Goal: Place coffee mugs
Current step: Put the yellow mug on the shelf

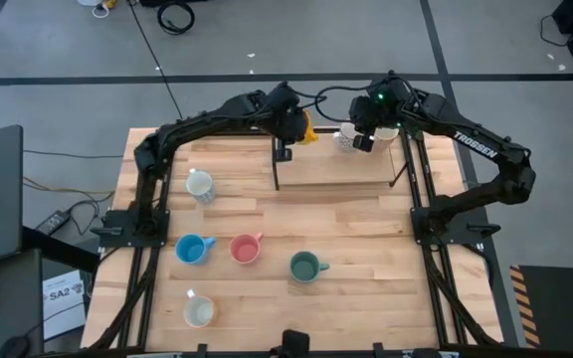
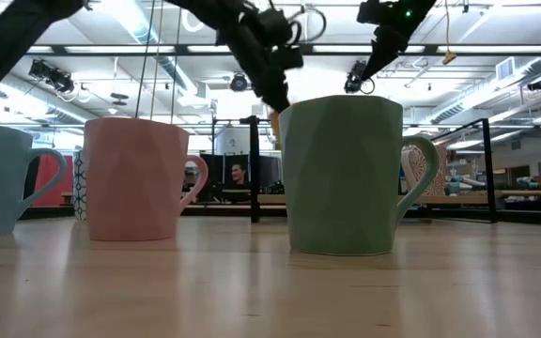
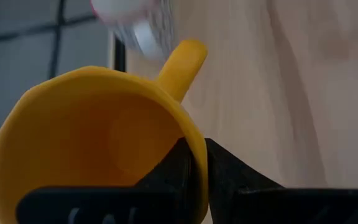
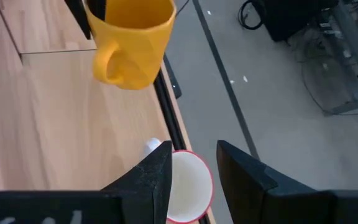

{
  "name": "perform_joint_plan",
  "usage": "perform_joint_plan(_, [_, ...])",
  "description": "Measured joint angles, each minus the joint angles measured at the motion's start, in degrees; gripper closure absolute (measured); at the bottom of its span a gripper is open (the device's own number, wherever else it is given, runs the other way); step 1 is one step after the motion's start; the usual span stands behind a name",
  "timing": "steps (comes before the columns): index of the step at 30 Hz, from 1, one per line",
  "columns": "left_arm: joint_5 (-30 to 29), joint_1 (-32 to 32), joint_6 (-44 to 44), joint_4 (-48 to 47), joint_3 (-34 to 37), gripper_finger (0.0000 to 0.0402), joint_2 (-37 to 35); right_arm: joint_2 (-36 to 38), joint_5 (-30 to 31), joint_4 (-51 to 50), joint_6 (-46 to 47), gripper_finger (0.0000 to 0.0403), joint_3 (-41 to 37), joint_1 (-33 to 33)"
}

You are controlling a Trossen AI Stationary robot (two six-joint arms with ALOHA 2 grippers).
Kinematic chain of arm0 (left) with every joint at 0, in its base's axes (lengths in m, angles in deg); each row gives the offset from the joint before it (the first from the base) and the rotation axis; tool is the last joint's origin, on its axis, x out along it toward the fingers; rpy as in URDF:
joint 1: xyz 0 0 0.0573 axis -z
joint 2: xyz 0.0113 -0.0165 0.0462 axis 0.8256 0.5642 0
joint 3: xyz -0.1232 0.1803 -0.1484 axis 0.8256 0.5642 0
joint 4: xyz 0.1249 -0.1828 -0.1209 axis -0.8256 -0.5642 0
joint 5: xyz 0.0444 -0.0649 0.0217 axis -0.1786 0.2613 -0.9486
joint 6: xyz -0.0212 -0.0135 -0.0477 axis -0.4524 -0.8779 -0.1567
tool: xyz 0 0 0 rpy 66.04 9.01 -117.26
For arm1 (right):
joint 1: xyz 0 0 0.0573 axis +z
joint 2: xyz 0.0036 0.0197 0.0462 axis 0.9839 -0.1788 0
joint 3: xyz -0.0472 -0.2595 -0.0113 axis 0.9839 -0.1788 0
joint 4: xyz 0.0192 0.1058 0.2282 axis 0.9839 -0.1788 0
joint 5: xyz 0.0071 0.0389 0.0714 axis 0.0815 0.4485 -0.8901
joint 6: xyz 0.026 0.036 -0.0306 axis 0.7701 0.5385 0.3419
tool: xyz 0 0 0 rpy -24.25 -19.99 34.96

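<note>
My left gripper (image 1: 288, 127) is over the far end of the raised wooden shelf (image 1: 336, 171) and is shut on the orange mug (image 1: 307, 132), which also shows in the right wrist view (image 4: 132, 37). My right gripper (image 1: 369, 137) is open and hovers above a white mug with a reddish rim (image 4: 190, 186). That mug stands upright at the shelf's far edge (image 1: 346, 139), and the fingers do not touch it. On the table top stand a white patterned mug (image 1: 199, 186), a light blue mug (image 1: 193, 249), a pink mug (image 1: 245, 249), a teal-green mug (image 1: 304, 267) and a cream mug (image 1: 199, 312). My left gripper pinches the orange mug's wall at the rim (image 3: 196, 163), one finger inside the mug and one outside, on the side next to the handle (image 3: 182, 62). The fingers come from above. The mug hangs below them, lifted clear of the shelf, mouth up and slightly tilted.
The shelf is a low wooden platform on thin black legs (image 1: 277, 169) across the table's far middle, with bare wood on its near part. The five standing mugs fill the table's left and middle. The near right part of the table (image 1: 386, 298) is bare wood.
</note>
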Motion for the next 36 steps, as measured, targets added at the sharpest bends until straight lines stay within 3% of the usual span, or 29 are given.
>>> perform_joint_plan(18, [0.3,-0.9,15.2,-5.3,0.1,0.0363,2.1,0.0,-5.7,0.0,0.0,0.0270,0.0,-0.2])
perform_joint_plan(32, [0.7,-1.5,15.4,-4.3,0.2,0.0363,3.8,-0.1,-6.8,0.1,0.1,0.0270,0.0,-0.3])
perform_joint_plan(36, [0.6,-1.5,14.8,-4.4,0.2,0.0363,3.8,-0.2,-10.0,0.1,3.8,0.0270,0.0,-0.4])
